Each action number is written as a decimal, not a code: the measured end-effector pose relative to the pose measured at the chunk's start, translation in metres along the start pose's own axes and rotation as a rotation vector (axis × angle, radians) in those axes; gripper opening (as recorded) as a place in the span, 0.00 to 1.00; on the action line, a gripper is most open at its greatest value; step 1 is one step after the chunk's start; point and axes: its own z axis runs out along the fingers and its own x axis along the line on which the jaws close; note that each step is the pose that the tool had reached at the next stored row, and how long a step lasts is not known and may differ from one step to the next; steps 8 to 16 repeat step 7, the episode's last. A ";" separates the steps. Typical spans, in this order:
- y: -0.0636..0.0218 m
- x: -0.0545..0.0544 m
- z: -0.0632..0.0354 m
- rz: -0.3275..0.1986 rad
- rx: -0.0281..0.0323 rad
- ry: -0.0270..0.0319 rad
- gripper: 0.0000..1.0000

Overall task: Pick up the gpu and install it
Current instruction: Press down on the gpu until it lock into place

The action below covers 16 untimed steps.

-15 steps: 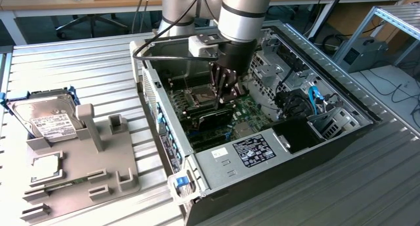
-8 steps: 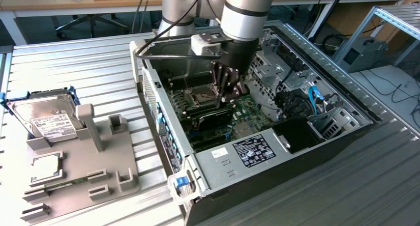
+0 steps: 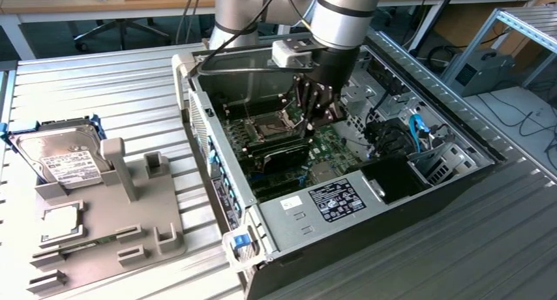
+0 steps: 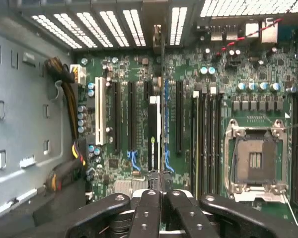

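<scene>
Pick-up done: gripper (image 4: 162, 194) clamped together on slim flat black gpu card (image 4: 162, 99), held edge-on at green motherboard (image 4: 248, 114) slot inside open black computer case (image 3: 452, 202); seating unconfirmed

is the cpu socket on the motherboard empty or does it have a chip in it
Empty. In the wrist view the CPU socket shows its bare contact field inside the metal frame, with no chip seated. It sits on the motherboard beside the memory slots.

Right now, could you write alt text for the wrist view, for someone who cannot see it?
A robot's pincer, shut on the gpu, holds the thin card edge-on above a green motherboard inside an open computer case. Black expansion slots run alongside the card, and an empty CPU socket sits nearby.
</scene>
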 end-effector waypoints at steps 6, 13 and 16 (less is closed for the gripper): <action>-0.0001 0.000 -0.0003 0.000 -0.0001 -0.0007 0.12; -0.0001 0.000 -0.0003 0.000 -0.0001 -0.0007 0.12; -0.0001 0.000 -0.0003 0.000 -0.0001 -0.0007 0.12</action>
